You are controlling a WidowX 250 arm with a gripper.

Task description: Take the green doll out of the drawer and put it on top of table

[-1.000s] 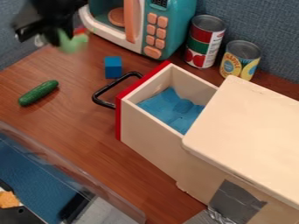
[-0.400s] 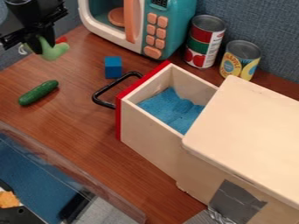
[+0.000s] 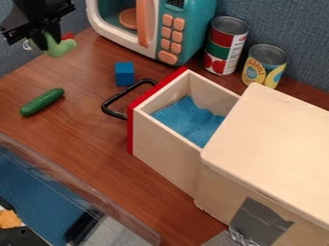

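the taller can (image 3: 217, 52) carries a red and green label with tomato pictures; its white side panel bears lines of small print, too fine to make out. the shorter can (image 3: 262, 69) beside it wears a yellow and blue label with curved lettering above a fruit picture. on the toy microwave (image 3: 199, 26), the dark display (image 3: 175, 3) at the view's top edge shows pale digits, cut off and too small to tell which.
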